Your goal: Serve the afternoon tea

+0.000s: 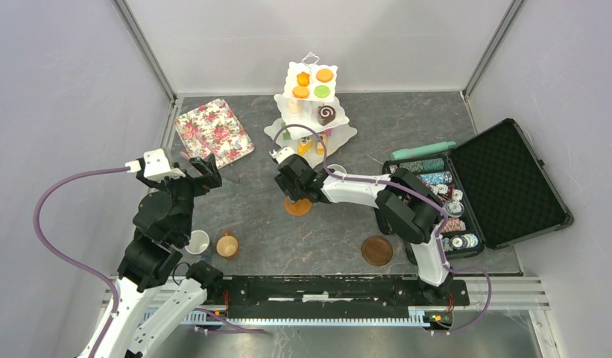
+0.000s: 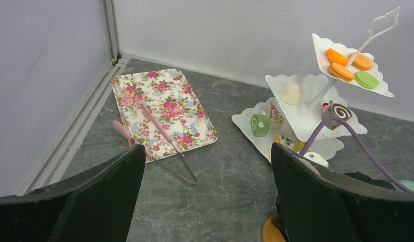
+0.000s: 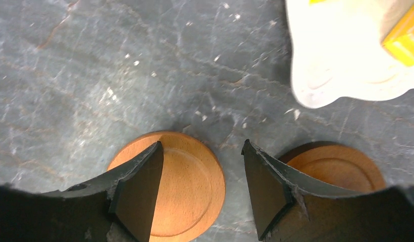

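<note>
A round light-orange wooden saucer point(image 3: 187, 186) lies flat on the desk right under the right claw point(image 3: 202, 148), showing between its parted fingers point(image 3: 139, 191); a second like saucer point(image 3: 341, 171) lies just right of that claw, partly hidden; a darker brown saucer point(image 1: 377, 250) lies well behind it, towards the arm bases; the white three-tier scalloped stand point(image 2: 301, 118) stands upright just beyond it, bearing small colourful toy cakes point(image 1: 322, 91); a white mug point(image 1: 197, 242) and a tan mug point(image 1: 227, 245) stand side by side behind the left claw point(image 2: 209, 147).
</note>
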Motion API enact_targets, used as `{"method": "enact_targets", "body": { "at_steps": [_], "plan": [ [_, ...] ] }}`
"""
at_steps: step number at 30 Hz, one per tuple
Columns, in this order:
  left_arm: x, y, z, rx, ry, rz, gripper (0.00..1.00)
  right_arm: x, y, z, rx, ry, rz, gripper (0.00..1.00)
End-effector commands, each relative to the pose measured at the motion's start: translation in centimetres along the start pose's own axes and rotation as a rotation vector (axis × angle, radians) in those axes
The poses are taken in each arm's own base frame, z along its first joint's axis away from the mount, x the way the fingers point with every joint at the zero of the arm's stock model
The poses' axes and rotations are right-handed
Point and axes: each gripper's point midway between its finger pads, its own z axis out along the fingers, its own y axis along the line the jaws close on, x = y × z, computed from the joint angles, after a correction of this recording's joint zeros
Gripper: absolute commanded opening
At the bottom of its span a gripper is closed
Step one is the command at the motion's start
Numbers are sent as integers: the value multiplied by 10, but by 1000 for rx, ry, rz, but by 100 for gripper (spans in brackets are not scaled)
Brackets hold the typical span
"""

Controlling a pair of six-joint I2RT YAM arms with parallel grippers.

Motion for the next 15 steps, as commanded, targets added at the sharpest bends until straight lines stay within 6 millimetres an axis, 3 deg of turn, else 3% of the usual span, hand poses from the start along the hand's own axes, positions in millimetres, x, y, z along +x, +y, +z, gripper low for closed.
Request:
{"method": "enact_targets", "body": {
  "at_steps": [1, 15],
  "plan": [
    [-8, -2, -1, 12, -30, -34, 100, -5, -28, 9, 102, 25, -54, 66],
    [-10, -1, -2, 10, -37, -38, 100, -46, -41, 14, 129, -11, -133, 65]
  ]
}}
